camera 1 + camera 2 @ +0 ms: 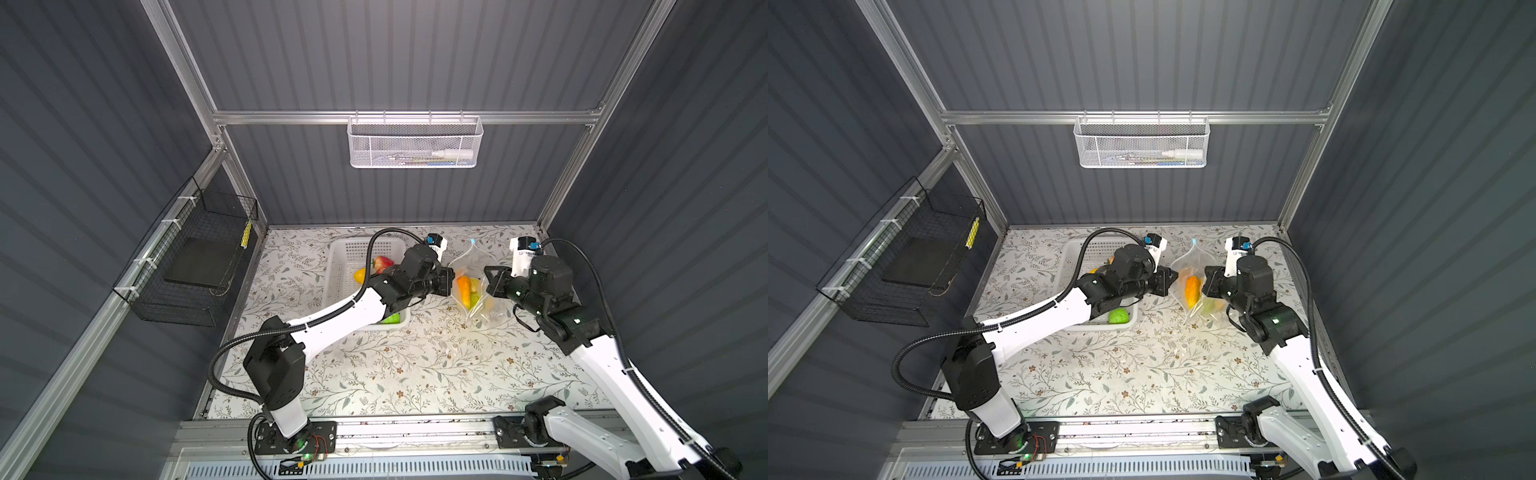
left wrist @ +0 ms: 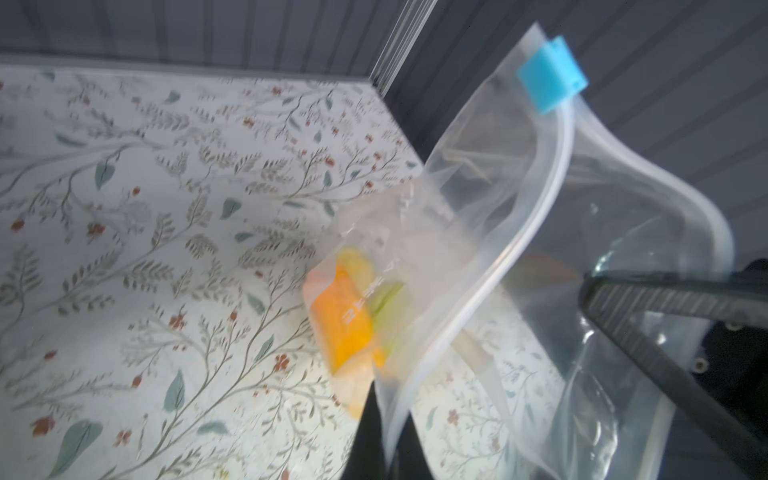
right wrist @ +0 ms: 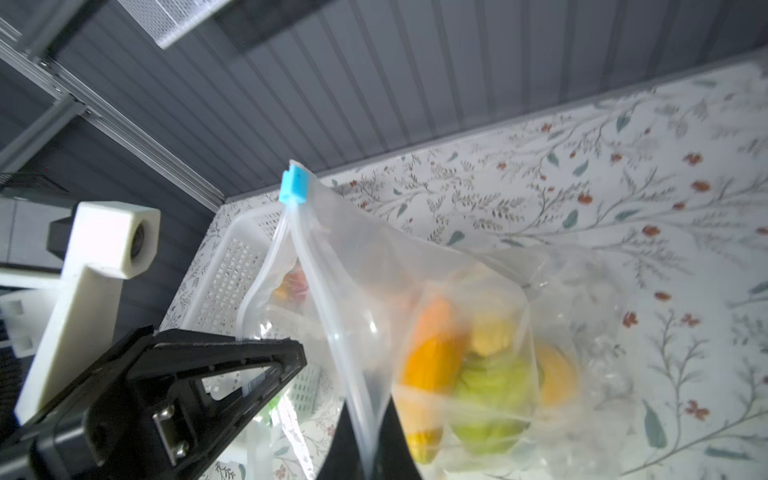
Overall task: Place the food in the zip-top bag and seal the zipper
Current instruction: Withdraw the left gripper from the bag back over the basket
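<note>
The transparent zip-top bag (image 1: 471, 266) (image 1: 1187, 266) hangs between my two grippers, mouth spread open. My left gripper (image 2: 384, 436) (image 1: 451, 282) is shut on one mouth edge of the bag (image 2: 478, 249). On the opposite edge of the bag (image 3: 374, 270) my right gripper (image 3: 368, 440) (image 1: 488, 278) is shut. The zipper's light-blue slider (image 2: 552, 75) (image 3: 294, 185) sits at the far end. Inside lie an orange gourd (image 3: 432, 353) (image 1: 464, 286), a green fruit (image 3: 490, 386) and yellow pieces. More food stays in the white basket (image 1: 345, 253): a red fruit (image 1: 383, 262), a lemon (image 1: 360, 274) and a round green fruit (image 1: 1119, 316).
My left arm reaches across the white basket. A white mesh basket (image 1: 415, 141) hangs on the back wall and a black wire basket (image 1: 195, 257) on the left wall. The floral table (image 1: 415, 365) ends at grey walls close behind the bag.
</note>
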Robot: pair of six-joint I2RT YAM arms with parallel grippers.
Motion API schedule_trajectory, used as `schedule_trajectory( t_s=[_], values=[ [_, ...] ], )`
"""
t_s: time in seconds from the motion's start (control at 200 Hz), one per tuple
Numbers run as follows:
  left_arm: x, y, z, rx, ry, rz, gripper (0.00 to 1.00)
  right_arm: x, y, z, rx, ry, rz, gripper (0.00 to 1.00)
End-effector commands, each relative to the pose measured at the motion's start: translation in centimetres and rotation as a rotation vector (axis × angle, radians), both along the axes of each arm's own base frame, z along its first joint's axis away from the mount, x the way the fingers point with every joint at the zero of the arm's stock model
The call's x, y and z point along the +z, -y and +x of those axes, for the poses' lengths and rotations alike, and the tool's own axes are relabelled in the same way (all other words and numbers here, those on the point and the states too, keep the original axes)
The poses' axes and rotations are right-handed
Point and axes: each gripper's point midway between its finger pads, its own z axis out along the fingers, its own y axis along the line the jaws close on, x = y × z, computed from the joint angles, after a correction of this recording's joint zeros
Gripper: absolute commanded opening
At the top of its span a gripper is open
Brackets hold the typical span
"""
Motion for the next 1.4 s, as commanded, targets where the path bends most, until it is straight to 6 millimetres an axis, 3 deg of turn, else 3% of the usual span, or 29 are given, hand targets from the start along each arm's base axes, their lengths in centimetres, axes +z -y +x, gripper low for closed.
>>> schedule_trajectory(
  t_s=[0.0, 0.075, 0.155, 0.255, 0.38, 0.47, 0.485, 0.54, 0.695, 0.825, 0.92, 1.021, 1.056, 1.071, 1.116, 1.166, 1.236, 1.391],
  values=[
    [5.8, 0.2, -1.2, -0.055, 0.111, -0.110, 0.00, 3.9, 0.6, -1.5, 0.028, 0.094, -0.051, 0.00],
    [6.6, 0.0, -1.2, -0.045, 0.130, -0.128, 0.00, 5.6, 1.5, -2.2, 0.000, 0.138, -0.070, 0.00],
    [6.0, -0.2, -0.9, -0.027, 0.123, -0.114, 0.00, 6.6, 2.8, -2.6, -0.054, 0.172, -0.101, 0.00],
    [4.1, 0.3, -0.8, -0.035, 0.079, -0.085, 0.00, 7.3, 4.2, -3.2, -0.114, 0.203, -0.132, 0.00],
    [1.3, 1.2, -0.8, -0.049, 0.000, -0.073, 0.00, 7.1, 4.6, -3.5, -0.126, 0.206, -0.140, 0.00],
    [-0.2, 1.4, -0.8, -0.043, -0.043, -0.071, 0.00, 5.7, 3.9, -2.9, -0.099, 0.180, -0.141, 0.00],
    [-1.8, 1.1, -0.9, -0.036, -0.064, -0.047, 0.00, 5.3, 3.8, -2.7, -0.095, 0.170, -0.140, 0.00],
    [-2.9, 0.5, -0.9, -0.012, -0.074, -0.029, 0.00, 3.7, 3.0, -2.0, -0.065, 0.124, -0.138, 0.00],
    [-5.3, -2.2, -0.3, 0.098, -0.069, 0.055, 0.00, -0.7, -0.7, -0.5, 0.092, -0.033, -0.064, 0.00],
    [-7.5, -4.0, -0.3, 0.159, -0.094, 0.119, 0.00, -2.3, -3.5, 0.0, 0.202, -0.103, 0.038, 0.00],
    [-8.0, -4.7, -0.6, 0.175, -0.103, 0.131, 0.00, -3.0, -4.0, 0.2, 0.217, -0.126, 0.066, 0.00],
    [-7.6, -5.8, -0.6, 0.206, -0.086, 0.149, 0.10, -3.3, -4.7, 0.0, 0.251, -0.139, 0.091, 0.00],
    [-7.1, -6.3, -0.5, 0.218, -0.070, 0.153, 0.18, -3.4, -4.8, 0.0, 0.258, -0.142, 0.097, 0.00],
    [-6.9, -6.4, -0.5, 0.221, -0.063, 0.157, 0.26, -3.5, -4.9, 0.0, 0.260, -0.145, 0.100, 0.00],
    [-6.3, -7.2, -0.3, 0.245, -0.040, 0.172, 0.62, -3.5, -5.0, -0.1, 0.269, -0.148, 0.109, 0.00],
    [-5.5, -8.2, 0.1, 0.271, -0.002, 0.197, 0.79, -3.8, -5.1, -0.1, 0.272, -0.157, 0.114, 0.00],
    [-4.8, -10.4, 1.1, 0.323, 0.037, 0.258, 0.88, -4.2, -5.2, -0.2, 0.271, -0.171, 0.120, 0.00],
    [-4.7, -16.3, 3.6, 0.407, -0.003, 0.265, 0.91, -4.6, -4.9, -0.4, 0.255, -0.183, 0.119, 0.00]
  ],
)
